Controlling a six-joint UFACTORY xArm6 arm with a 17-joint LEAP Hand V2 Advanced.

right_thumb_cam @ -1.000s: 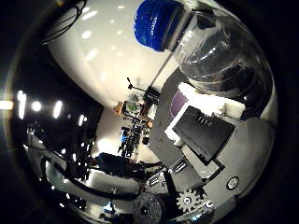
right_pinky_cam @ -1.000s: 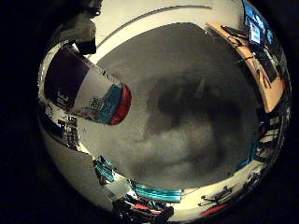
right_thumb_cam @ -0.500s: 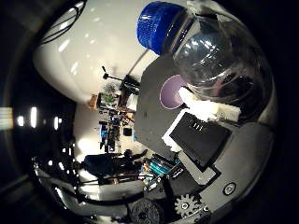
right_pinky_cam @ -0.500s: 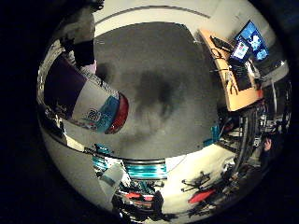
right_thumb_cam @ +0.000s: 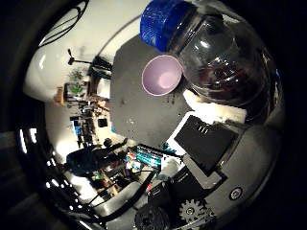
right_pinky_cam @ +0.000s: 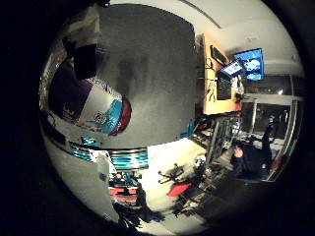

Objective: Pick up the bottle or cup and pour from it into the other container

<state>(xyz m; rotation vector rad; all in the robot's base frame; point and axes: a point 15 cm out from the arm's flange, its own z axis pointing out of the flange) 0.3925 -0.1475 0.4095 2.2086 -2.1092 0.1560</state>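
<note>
Bottle in hand, raised over the grey worktop.

Clear bottle (right_thumb_cam: pixel 223 67) with blue cap (right_thumb_cam: pixel 163 21) filling the thumb-side view, close against the palm, labelled body gripped by curled white-and-black fingers (right_thumb_cam: pixel 211 143) of the hand (right_thumb_cam: pixel 216 167). Tilted, cap at about 11 o'clock from the body. Lilac cup (right_thumb_cam: pixel 162 75) upright on the worktop (right_thumb_cam: pixel 139 115), open mouth seen just beside the cap.
</note>
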